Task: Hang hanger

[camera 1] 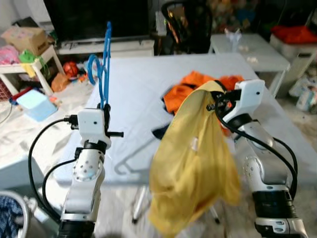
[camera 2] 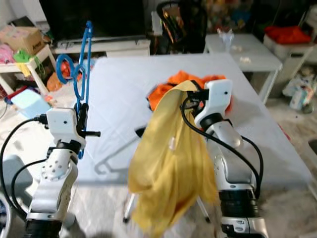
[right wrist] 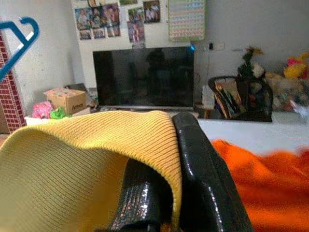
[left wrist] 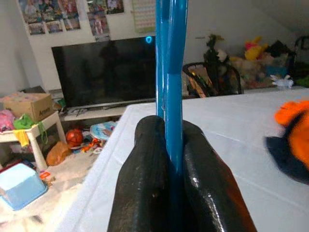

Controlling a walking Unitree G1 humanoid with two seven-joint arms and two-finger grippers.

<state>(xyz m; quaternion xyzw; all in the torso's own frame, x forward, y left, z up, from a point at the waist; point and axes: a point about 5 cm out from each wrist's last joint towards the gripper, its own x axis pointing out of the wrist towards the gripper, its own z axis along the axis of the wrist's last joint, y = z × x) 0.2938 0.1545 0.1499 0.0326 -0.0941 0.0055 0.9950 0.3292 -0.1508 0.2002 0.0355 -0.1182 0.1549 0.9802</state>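
Hanger (camera 1: 102,69), blue plastic: upright, rising straight above the left end effector (camera 1: 105,106), which is clamped shut on its lower part. Head views: right end effector (camera 1: 216,101) level with the left, across the white counter (camera 1: 138,94); it pinches a yellow garment (camera 1: 190,163) by its top edge, the cloth hanging below it over the counter's near edge. Orange garment (camera 1: 185,84) lies on the counter just behind the right end effector. Left wrist view: both black fingers (left wrist: 145,179) pressed closed on the blue shaft (left wrist: 171,72); television (left wrist: 108,70) well beyond. Right wrist view: ribbed yellow fabric (right wrist: 82,159) draped over one finger and nipped tight between the two fingers (right wrist: 200,174); orange cloth (right wrist: 260,179) just beside.
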